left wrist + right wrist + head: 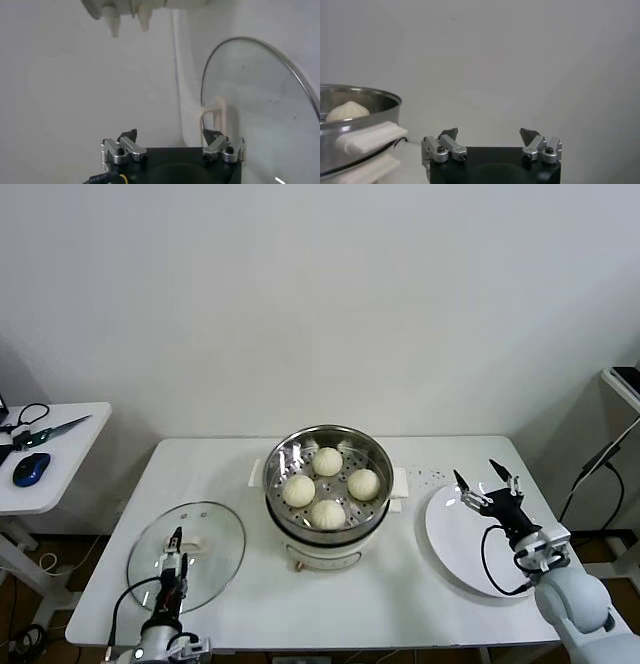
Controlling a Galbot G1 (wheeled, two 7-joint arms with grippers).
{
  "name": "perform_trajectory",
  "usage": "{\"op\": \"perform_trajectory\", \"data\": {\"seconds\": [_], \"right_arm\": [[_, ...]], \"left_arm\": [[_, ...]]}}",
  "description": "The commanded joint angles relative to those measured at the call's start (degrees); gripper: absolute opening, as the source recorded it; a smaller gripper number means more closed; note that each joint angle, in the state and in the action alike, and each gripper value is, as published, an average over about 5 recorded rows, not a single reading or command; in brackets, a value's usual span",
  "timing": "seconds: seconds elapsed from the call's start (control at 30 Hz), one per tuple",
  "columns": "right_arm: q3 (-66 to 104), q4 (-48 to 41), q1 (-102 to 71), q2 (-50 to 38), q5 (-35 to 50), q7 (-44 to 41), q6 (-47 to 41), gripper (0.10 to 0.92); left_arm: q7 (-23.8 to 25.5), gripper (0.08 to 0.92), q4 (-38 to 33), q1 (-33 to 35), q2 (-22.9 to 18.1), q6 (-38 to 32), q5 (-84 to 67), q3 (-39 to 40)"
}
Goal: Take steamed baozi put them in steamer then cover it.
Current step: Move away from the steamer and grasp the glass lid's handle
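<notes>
The steamer (283, 506) stands uncovered at the table's middle, with several baozi (328, 461) on its perforated tray. It also shows in the right wrist view (365, 102), with one baozi (347, 111) above its rim. The cover (215, 569) lies flat on the table to the steamer's left, with its white handle (196, 540) up. My left gripper (174, 549) is open and empty, well above the cover. My right gripper (487, 482) is open and empty above the white plate (455, 549), to the right of the steamer.
The white plate lies bare at the table's right. A side table (70, 454) at the far left holds a blue mouse (31, 469) and scissors (50, 427). A stand with cables (610, 454) is at the far right.
</notes>
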Motion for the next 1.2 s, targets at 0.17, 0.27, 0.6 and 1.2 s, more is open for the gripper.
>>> {"op": "perform_trajectory", "data": {"seconds": [0.17, 0.27, 0.6, 1.2], "right_arm": [[3.4, -0.6, -3.2, 1.4, -1.0, -0.4, -0.1, 0.823], [3.6, -0.9, -3.3, 1.7, -1.1, -0.6, 0.1, 0.823], [3.8, -1.5, -3.5, 2.6, -2.8, -1.2, 0.8, 0.823], [3.3, -2.8, -3.1, 3.7, -5.8, -2.1, 1.6, 0.823]], "left_arm": [[-2.9, 0.823, 10.9, -9.7, 0.2, 1.2, 4.9, -0.8], [-3.0, 0.823, 12.3, -10.6, 0.3, 1.2, 4.9, -0.9], [-4.2, 0.823, 14.6, -12.9, 0.5, 2.0, 4.4, -1.1], [-3.4, 0.458, 14.7, -12.5, 1.3, 0.3, 0.8, -0.4]]}}
